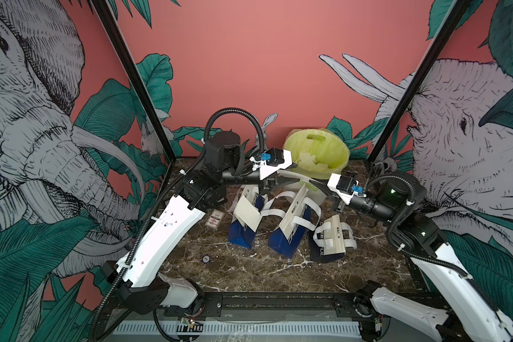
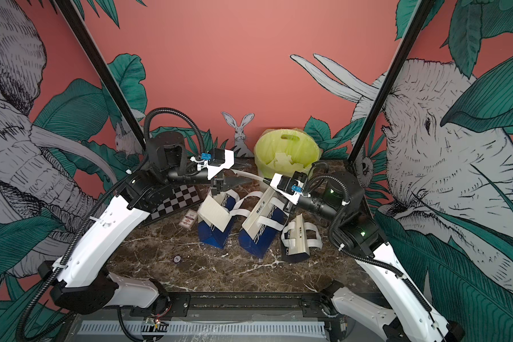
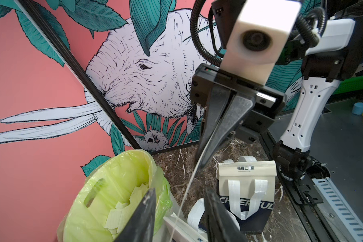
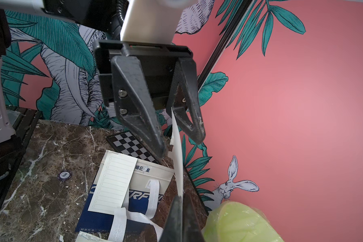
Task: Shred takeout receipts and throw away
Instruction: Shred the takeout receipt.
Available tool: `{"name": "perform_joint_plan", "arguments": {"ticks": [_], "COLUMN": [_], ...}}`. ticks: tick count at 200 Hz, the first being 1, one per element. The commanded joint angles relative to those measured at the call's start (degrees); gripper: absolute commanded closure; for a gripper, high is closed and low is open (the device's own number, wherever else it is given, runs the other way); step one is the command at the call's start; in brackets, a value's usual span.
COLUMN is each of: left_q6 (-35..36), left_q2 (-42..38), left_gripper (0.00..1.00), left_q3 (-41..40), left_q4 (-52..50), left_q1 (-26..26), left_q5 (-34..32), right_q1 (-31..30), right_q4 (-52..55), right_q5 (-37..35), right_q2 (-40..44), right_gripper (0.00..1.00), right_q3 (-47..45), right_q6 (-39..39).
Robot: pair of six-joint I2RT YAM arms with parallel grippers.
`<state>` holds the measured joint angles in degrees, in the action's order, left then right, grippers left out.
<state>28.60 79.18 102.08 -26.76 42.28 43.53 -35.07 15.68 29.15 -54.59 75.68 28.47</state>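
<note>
Both top views show two robot arms meeting over a dark marble table (image 1: 234,266), just in front of a bin (image 1: 336,146) lined with a yellow-green bag. Between the arms hangs a takeout receipt (image 2: 252,175), a narrow white strip held clear of the table above three blue bags (image 1: 282,239). Its long axis runs side to side and nearly level, from the left gripper (image 2: 247,180) to the right gripper (image 2: 266,179). Both wrist views catch the strip edge-on, as a thin pale band.

The right gripper's fingers are pressed together on one end of the strip. The left gripper's fingers stand apart on either side of the other end. In the right wrist view the paper (image 4: 177,159) passes between them, nearer one finger. Whether it touches that finger cannot be told.

A second receipt (image 1: 247,214), white with faint ruled lines, lies flat on the leftmost blue bag (image 1: 240,234). Its long axis runs from the bag's cream top flap down over the blue front. Torn white paper pieces (image 1: 307,161) lie inside the bin.
</note>
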Motion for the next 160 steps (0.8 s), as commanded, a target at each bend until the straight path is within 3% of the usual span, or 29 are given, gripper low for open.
{"name": "perform_joint_plan", "arguments": {"ticks": [1,107,142,155,160], "left_q6": [0.2,-1.4,-1.0,1.1,2.1], "left_q2": [-0.8,-1.9,-2.2,-1.9,-1.7], "left_gripper": [0.67,1.00,1.00,1.00,1.00], "left_q3": [1.1,-0.1,-0.5,0.0,0.2], "left_q4": [0.2,2.7,2.5,0.4,-0.7], "left_q1": [-0.1,-0.1,-0.1,0.0,0.1], "left_q5": [2.3,4.4,3.7,3.0,2.4], "right_q1": [0.2,0.2,0.2,0.2,0.2], "right_q4": [-4.0,-5.0,-4.7,-4.6,-4.6], "right_q5": [0.5,-0.6,-1.4,-2.8,-3.2], "right_q2": [0.1,0.1,0.1,0.3,0.4], "right_gripper": [1.00,1.00,1.00,0.67,0.60], "right_q3": [0.4,0.0,-0.1,0.2,0.3], "right_q6": [-0.8,-1.7,-1.1,-0.8,-0.4]}}
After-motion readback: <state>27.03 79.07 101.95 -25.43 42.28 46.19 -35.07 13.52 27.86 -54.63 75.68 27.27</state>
